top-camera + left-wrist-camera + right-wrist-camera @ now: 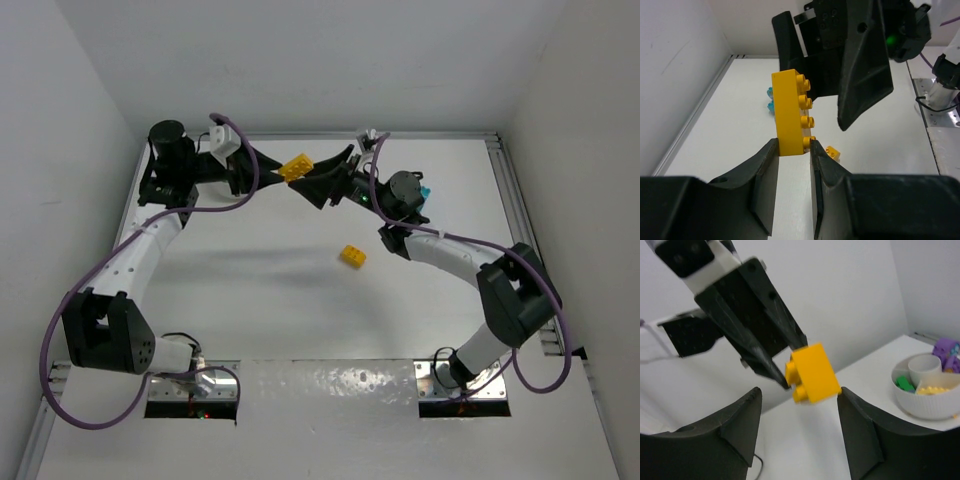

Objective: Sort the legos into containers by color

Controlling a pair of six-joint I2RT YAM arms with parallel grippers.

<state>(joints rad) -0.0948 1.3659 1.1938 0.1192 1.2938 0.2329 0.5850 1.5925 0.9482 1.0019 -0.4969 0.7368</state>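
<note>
Yellow small brick (351, 256) flat on the white table (250, 300), alone, nearer to the arm bases than the long yellow brick (296, 166) and a bit to its right. Up in the air, the long yellow brick, pinched at one end by the left gripper (792, 145). Black fingers (765, 170) closed tight on both sides of it, bumps pointing right in the left wrist view. Just beside the long yellow brick, the right gripper (799, 390), wide open and holding nothing. One finger on each side of the long yellow brick; hard to tell whether touching it. Past the long yellow brick, down on the table, a teal brick (771, 100). Off to the right of the long yellow brick in the right wrist view, the round white bowl (920, 407) with walls inside. A green brick (904, 384) in one part, yellow bits (932, 389) in the part next to it, purple pieces (946, 351) at the far rim.
</note>
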